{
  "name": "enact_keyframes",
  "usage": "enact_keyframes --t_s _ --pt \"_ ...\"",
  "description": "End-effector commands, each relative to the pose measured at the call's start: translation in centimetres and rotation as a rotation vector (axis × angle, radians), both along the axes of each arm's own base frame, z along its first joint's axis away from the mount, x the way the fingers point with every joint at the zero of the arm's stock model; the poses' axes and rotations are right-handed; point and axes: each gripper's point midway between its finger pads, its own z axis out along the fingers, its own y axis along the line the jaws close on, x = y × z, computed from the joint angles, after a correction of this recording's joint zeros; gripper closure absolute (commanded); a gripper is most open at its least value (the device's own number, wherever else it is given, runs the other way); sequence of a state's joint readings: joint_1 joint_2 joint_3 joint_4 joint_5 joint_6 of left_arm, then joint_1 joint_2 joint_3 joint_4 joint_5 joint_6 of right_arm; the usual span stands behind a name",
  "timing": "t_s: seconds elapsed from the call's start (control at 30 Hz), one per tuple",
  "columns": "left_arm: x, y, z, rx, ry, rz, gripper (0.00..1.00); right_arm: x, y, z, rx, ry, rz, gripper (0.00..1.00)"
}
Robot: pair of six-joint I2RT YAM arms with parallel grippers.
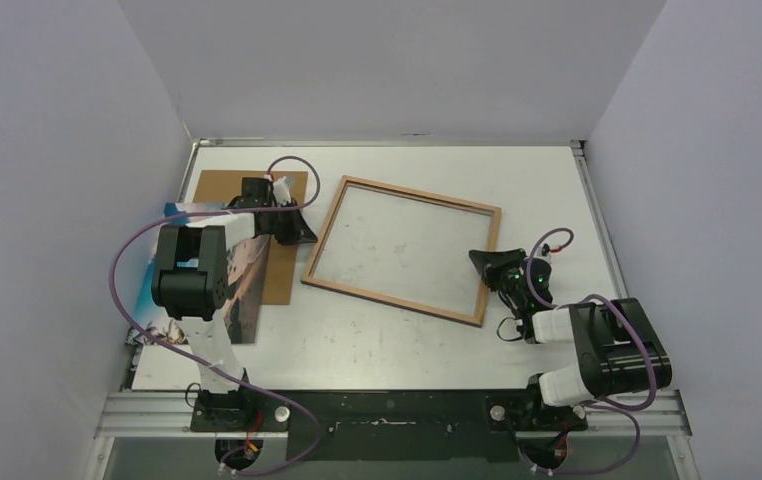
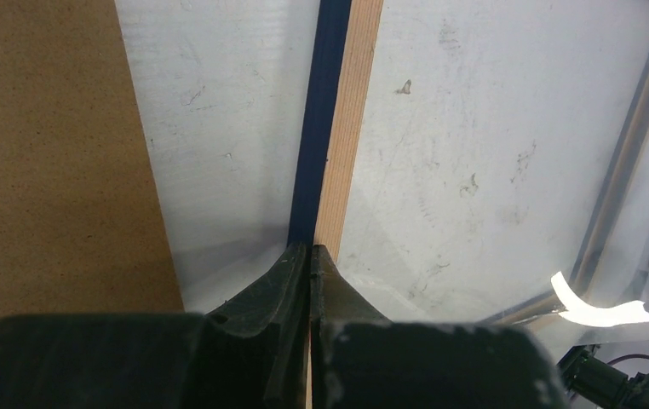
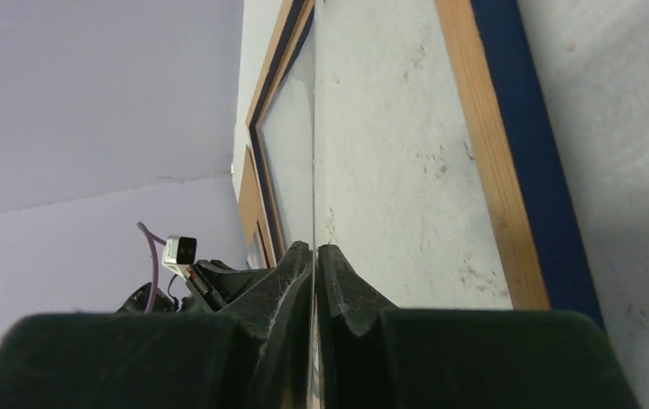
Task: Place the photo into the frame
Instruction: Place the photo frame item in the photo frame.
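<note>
The frame (image 1: 393,302) lies in the middle of the table with its wood-brown back up; its navy outer side shows in both wrist views (image 2: 347,128) (image 3: 491,170). My left gripper (image 1: 302,235) is shut, its tips (image 2: 311,247) down on the frame's left rail with nothing between them. My right gripper (image 1: 482,258) sits at the frame's right edge, shut (image 3: 314,247) on the thin edge of the clear pane (image 3: 313,128). The photo (image 1: 244,300) lies at the left, partly hidden under my left arm.
A plain brown backing board (image 1: 247,190) (image 2: 48,153) lies left of the frame, partly under the photo. A white glare shows on the clear pane near one corner of the frame. Walls close in the table on three sides.
</note>
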State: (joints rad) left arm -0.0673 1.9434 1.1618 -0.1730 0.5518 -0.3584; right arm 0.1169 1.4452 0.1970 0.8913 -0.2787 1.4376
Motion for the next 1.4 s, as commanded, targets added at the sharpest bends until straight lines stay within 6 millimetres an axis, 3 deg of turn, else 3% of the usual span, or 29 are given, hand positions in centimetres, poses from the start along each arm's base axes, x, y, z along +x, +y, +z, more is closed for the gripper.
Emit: enact_keyframes --t_s 0.0,0.6,1.0,1.37 --pt "-0.1 -0.5 -0.5 -0.014 0.017 -0.023 1.0 1.3 0.5 2.1 -0.116 -0.098 0.068 0.95" --pt "0.1 -0.6 -0.2 -0.016 0.012 -0.028 1.0 2.6 0.8 2.8 -0.443 -0.139 0.153 0.94" --pt "0.1 -0.7 -0.4 -0.02 0.017 -0.029 1.0 2.4 1.4 7.1 -0.51 -0.326 0.144 0.95" --pt "-0.2 -0.6 -0.5 -0.023 0.021 -0.029 1.0 3.0 1.8 5.1 -0.487 -0.292 0.151 0.95"
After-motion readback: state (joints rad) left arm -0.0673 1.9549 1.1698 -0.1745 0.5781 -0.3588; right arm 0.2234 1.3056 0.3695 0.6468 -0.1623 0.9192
